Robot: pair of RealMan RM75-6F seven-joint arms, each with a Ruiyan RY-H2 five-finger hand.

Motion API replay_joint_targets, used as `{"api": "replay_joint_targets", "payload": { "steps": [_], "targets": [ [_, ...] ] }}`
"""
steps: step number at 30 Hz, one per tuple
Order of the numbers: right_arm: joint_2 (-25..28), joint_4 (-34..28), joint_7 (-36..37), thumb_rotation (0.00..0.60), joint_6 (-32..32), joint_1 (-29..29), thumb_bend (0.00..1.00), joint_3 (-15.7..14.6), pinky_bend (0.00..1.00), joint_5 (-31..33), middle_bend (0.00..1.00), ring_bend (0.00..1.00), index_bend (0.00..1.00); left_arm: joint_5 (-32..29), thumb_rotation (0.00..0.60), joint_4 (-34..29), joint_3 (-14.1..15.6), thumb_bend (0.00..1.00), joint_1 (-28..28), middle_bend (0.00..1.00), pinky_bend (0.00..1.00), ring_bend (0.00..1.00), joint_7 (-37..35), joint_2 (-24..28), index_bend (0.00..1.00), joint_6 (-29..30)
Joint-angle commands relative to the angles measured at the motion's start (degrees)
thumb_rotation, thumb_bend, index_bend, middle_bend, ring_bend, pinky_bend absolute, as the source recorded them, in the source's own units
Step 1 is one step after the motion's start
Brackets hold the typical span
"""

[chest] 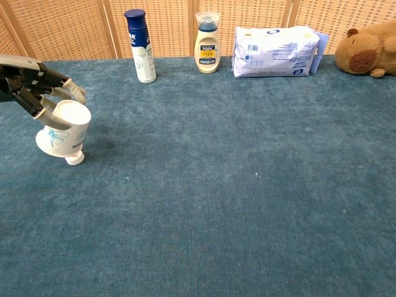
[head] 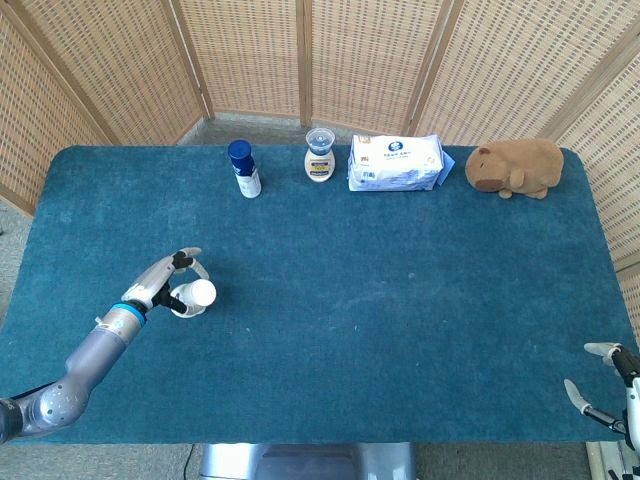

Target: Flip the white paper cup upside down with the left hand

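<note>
The white paper cup [chest: 64, 131] with a blue flower print stands base-up and slightly tilted at the left of the blue table, its wide rim low over the cloth. My left hand [chest: 34, 91] grips it from the left, fingers wrapped round the upper part near the base. The head view shows the same cup [head: 195, 296] with the left hand [head: 163, 280] beside it. Its mouth is hidden from both cameras. My right hand [head: 603, 385] shows only at the bottom right corner, over the table, fingers apart and holding nothing.
A small white cap [chest: 75, 159] lies right at the cup's rim. Along the far edge stand a blue spray bottle [chest: 140, 46], a cream lotion bottle [chest: 207, 43], a wipes pack [chest: 276, 42] and a brown plush animal [chest: 368, 49].
</note>
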Motion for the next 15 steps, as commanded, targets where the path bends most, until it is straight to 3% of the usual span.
{"api": "replay_joint_targets", "payload": {
  "steps": [1,15],
  "targets": [
    [0.12,-0.06,-0.03,0.413,0.14,-0.08,0.33,0.0,0.43,-0.02,0.34,0.41,0.34,3.21,0.591,2.36,-1.12,0.22,1.88,0.1,0.15,0.0,-4.76,-1.99,0.48,-1.63],
    [0.69,-0.71,-0.37,0.414,0.41,-0.51,0.33,-0.13,0.43,0.24,0.34,0.41,0.34,12.54,0.592,7.3,-1.48,0.2,3.77,0.1,0.15,0.0,-11.27,-5.27,0.47,-3.17]
  ]
}}
